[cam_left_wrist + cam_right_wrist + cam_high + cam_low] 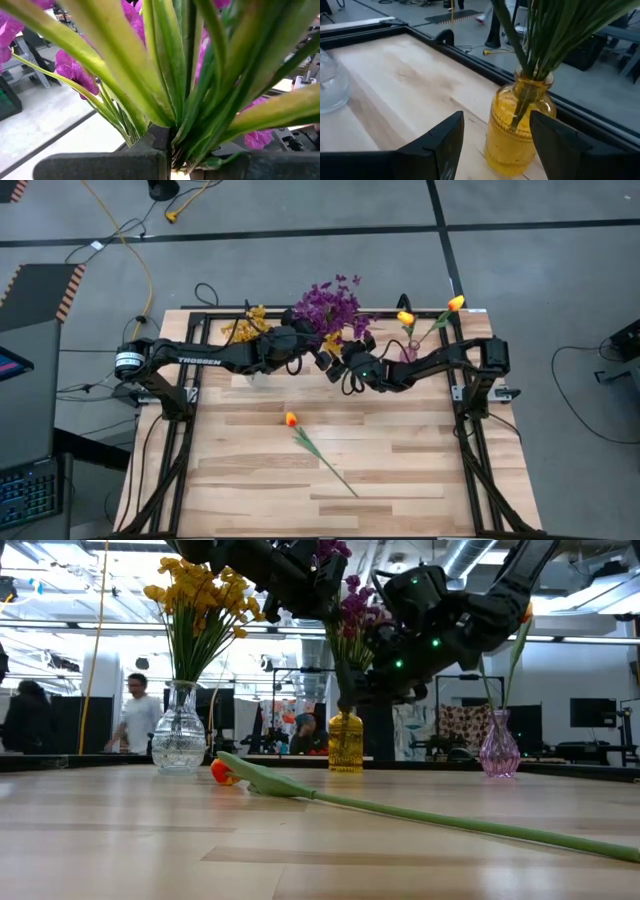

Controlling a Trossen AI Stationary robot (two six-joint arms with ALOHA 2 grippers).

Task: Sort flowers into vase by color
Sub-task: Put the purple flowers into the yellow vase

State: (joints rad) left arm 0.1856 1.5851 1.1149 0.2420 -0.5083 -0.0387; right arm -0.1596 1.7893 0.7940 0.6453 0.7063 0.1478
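The purple bunch point(332, 305) stands with its stems in the yellow glass vase point(517, 130) at the table's far edge. My left gripper point(170, 157) is shut on those stems above the vase. My right gripper point(495, 145) is open, its fingers near the neck of the yellow vase without touching it. Yellow blossoms point(245, 326) stand in a clear vase point(180, 735). Two orange tulips point(405, 318) stand in a pink vase point(499, 748). One orange tulip point(291, 419) lies flat on the table. My left gripper pinches the purple bunch's green stems and leaves point(175, 135) between its two fingers, below the blossoms. The bunch stays upright, and its lower stems point(522, 107) reach down into the yellow vase.
The lying tulip's long stem point(430, 818) runs across the middle of the table toward the near right. The three vases stand in a row along the far edge. A dark frame rail point(470, 62) borders the table. People point(138, 715) move in the room beyond.
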